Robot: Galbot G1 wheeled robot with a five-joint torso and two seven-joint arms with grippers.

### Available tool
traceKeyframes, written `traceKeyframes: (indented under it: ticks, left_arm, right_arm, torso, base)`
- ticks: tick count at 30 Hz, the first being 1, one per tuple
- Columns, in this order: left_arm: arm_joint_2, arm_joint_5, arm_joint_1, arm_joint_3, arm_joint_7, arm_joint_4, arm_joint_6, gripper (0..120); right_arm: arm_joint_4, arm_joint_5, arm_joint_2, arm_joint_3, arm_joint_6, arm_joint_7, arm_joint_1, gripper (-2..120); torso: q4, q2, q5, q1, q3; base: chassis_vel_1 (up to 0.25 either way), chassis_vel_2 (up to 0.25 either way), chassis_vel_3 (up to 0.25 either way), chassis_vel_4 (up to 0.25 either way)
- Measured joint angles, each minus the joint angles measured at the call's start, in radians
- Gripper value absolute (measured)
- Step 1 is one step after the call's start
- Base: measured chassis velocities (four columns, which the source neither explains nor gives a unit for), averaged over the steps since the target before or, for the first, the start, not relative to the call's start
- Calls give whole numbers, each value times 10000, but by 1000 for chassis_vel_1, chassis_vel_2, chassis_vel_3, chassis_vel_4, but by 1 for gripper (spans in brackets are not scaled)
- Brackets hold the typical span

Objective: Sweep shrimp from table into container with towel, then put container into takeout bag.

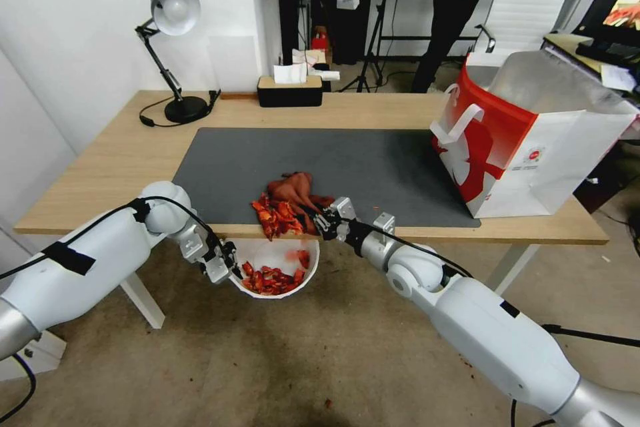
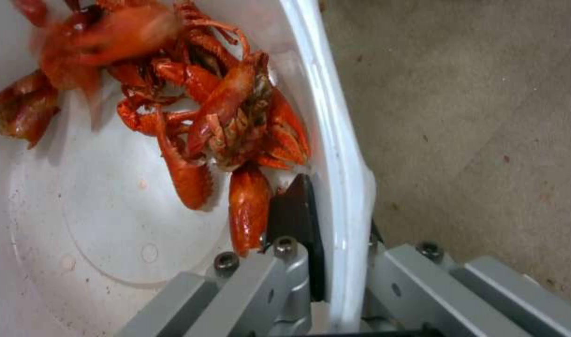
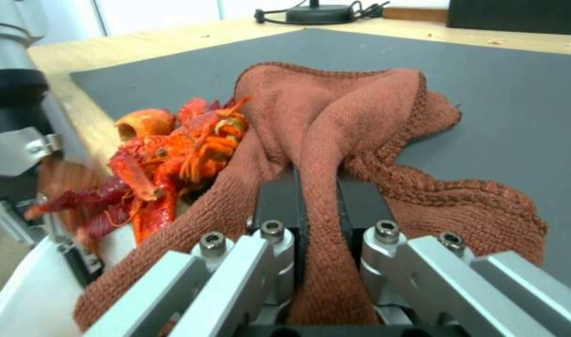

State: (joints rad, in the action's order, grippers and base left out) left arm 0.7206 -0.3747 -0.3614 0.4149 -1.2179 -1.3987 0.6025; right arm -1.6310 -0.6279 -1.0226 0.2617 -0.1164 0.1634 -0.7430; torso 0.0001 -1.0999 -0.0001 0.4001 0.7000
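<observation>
At the near counter edge, the left gripper clamps the container rim below; shrimp lie inside. The right gripper pinches the towel beside the edge pile.

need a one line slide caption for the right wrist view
Right gripper pinches the rust-brown towel and pushes the shrimp at the table edge above the white container.

The left hand grips the rim of the white container below the near edge of the surface. Shrimp lie in the container. The right hand pinches the brick-red towel at that edge, a pile of crayfish-like shrimp just beside its fingers. The red and white takeout bag stands well apart, beyond the right hand.
</observation>
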Motion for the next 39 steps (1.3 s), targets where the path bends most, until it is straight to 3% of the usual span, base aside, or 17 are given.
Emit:
traceKeyframes:
  ticks: [39]
  left_arm:
    - [-342,219,54,-32,-45,-235,-59,0]
  right_arm:
    - [-1398,883,525,-251,107,169,-1741,7]
  torso:
    - [0,1,0,0,3]
  base:
    - [0,0,0,0]
